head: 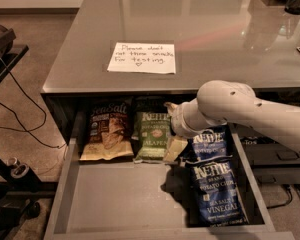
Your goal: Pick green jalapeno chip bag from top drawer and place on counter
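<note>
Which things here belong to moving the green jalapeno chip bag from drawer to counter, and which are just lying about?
Belong to the job: green jalapeno chip bag, top drawer, counter, gripper, down in the drawer by the bag's right edge.
Just lying about: Sea Salt bag, rear blue Kettle bag, front blue Kettle bag, handwritten note.

Rounded white arm, two holes, ends in cream pincer over the top drawer.

Two blue Kettle bags, one green jalapeno chip bag, one Sea Salt bag, one note, one gripper by the counter's front edge.
</note>
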